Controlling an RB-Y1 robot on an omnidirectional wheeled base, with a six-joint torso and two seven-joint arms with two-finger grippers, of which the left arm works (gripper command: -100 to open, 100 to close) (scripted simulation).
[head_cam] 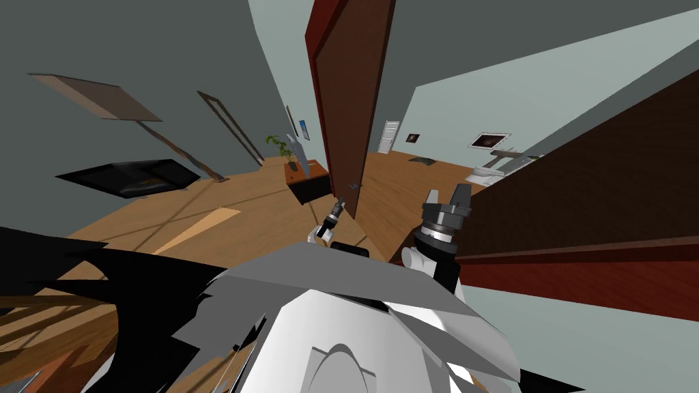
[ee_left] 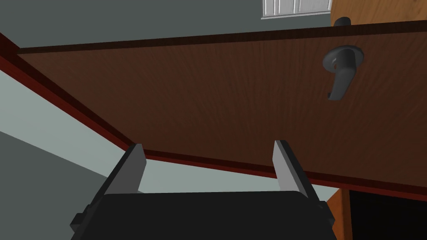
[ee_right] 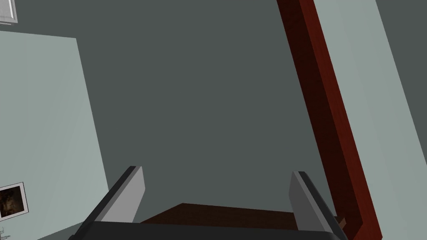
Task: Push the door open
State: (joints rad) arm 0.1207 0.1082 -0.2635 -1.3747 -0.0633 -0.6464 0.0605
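The dark red-brown door stands partly open ahead of me, seen nearly edge-on in the head view. In the left wrist view its wood-grain face spans the picture, with a dark lever handle off to one side of my fingers. My left gripper is open and empty close to the door's face, just below the handle; its fingers stand wide apart and I cannot tell if they touch the door. My right gripper is open and empty, raised beside the door frame.
A wide dark red frame and brown panel close off my right. Wooden floor runs on past the door. A low cabinet with a potted plant stands beyond on the left, and a flat black object lies farther left.
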